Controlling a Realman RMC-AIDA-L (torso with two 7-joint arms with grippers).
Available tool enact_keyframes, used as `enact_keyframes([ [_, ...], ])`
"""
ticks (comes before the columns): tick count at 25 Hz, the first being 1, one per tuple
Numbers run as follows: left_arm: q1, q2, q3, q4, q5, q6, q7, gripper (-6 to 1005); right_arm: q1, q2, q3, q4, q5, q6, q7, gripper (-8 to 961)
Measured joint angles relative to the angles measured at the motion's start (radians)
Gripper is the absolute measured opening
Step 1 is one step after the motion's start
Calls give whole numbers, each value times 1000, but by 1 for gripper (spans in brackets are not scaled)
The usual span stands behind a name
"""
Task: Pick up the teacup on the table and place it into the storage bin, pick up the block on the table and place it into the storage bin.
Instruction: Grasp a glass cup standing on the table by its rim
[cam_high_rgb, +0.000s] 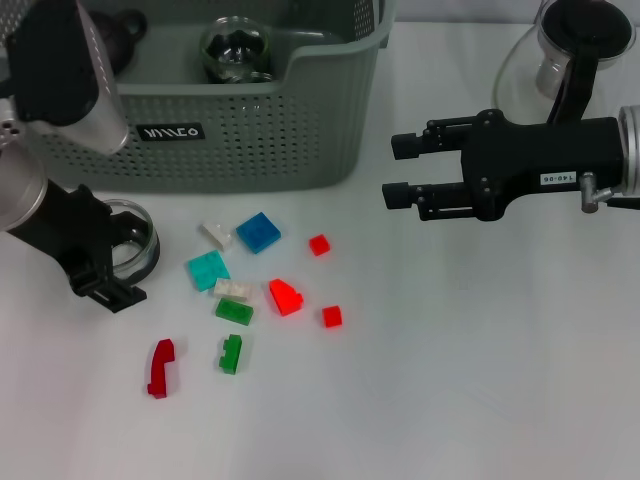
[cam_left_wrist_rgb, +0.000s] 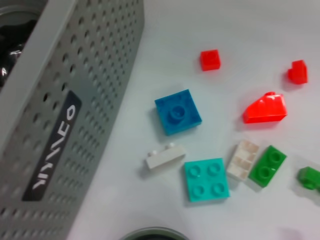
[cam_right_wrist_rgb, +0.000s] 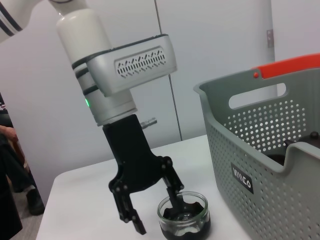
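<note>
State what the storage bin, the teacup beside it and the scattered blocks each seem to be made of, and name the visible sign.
Storage bin: matt grey-green plastic, judging by its moulded perforated walls. Teacup: probably clear glass, as it is see-through with bright glints. Blocks, such as the blue block: glossy plastic, with studded tops and saturated colours.

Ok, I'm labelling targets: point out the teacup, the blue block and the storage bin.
teacup (cam_right_wrist_rgb: 183, 216), right wrist view, glass wall.
blue block (cam_left_wrist_rgb: 178, 112), left wrist view, top stud.
storage bin (cam_high_rgb: 250, 135), head view, perforated front wall.
</note>
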Motion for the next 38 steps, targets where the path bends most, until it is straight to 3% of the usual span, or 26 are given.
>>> enact_keyframes([
  [14,-6,-3,42,-130,56,-145,2,746,-8,2,0,4,1,3,-3,676],
  [25,-8,-4,66,-161,56,-175,-11,742,-7,2,-2,1,-1,5,-5,677],
  [37,-24,0,69,-163,58,-173,-47,552,-12,1,0,3,0,2,-4,677],
  [38,-24,0,69,-163,58,-173,-47,489,-12,1,0,2,0,2,-4,677],
])
